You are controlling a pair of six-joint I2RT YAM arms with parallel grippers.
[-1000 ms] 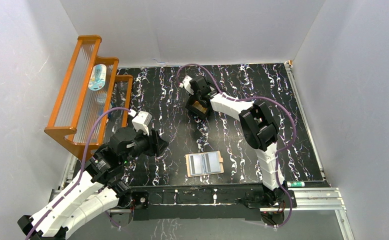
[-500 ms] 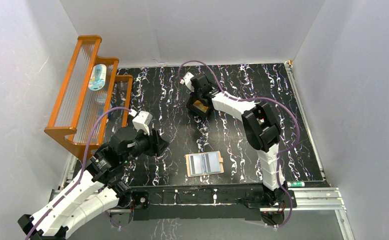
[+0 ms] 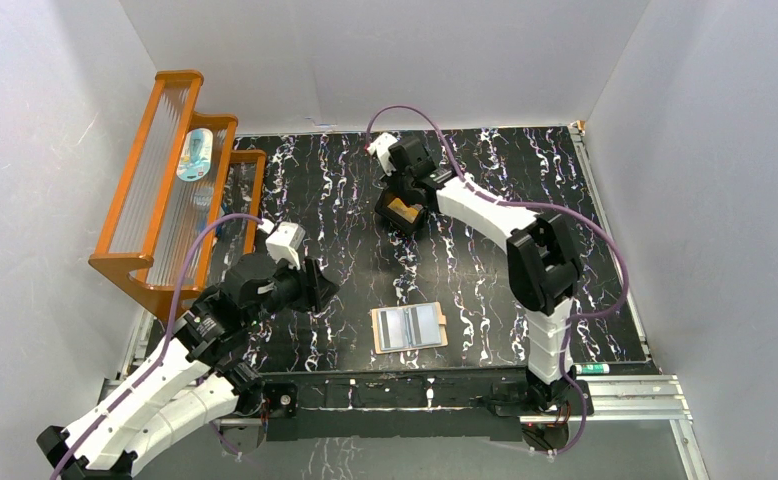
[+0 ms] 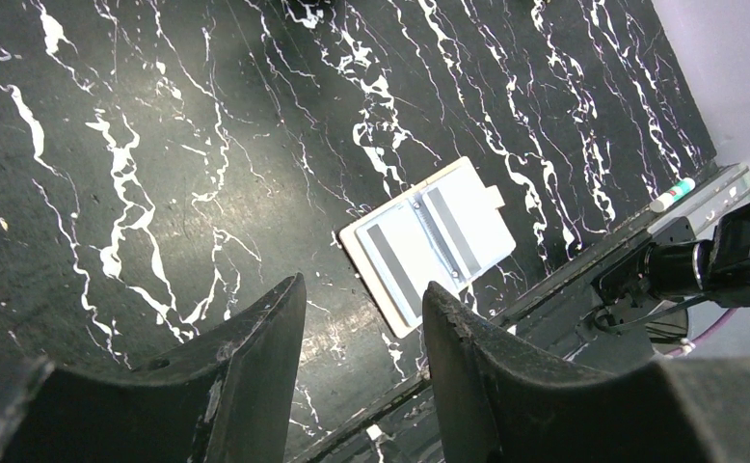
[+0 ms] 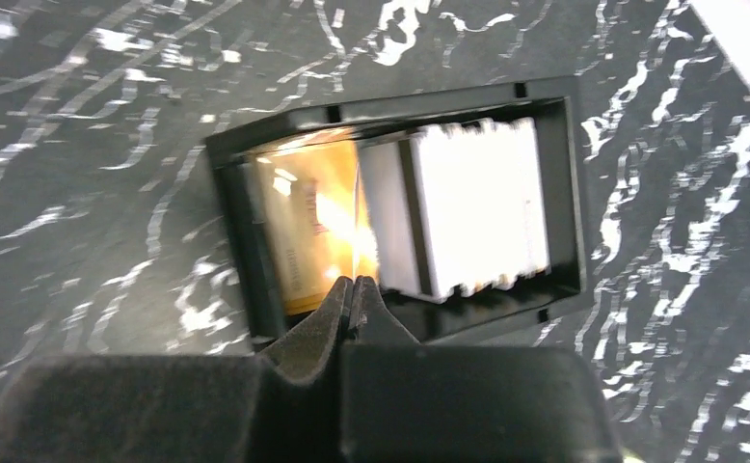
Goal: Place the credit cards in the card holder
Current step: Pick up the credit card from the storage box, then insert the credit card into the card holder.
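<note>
Lift out of black tray
Right gripper closed together at orange credit card; left gripper apart, empty, to the left of open card holder on table.

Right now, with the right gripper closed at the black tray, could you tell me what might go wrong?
The right gripper is shut between the orange card and the white stack. Whether it pinches a card is unclear, so it may lift empty. It is rising above the tray and could drag that along.
</note>
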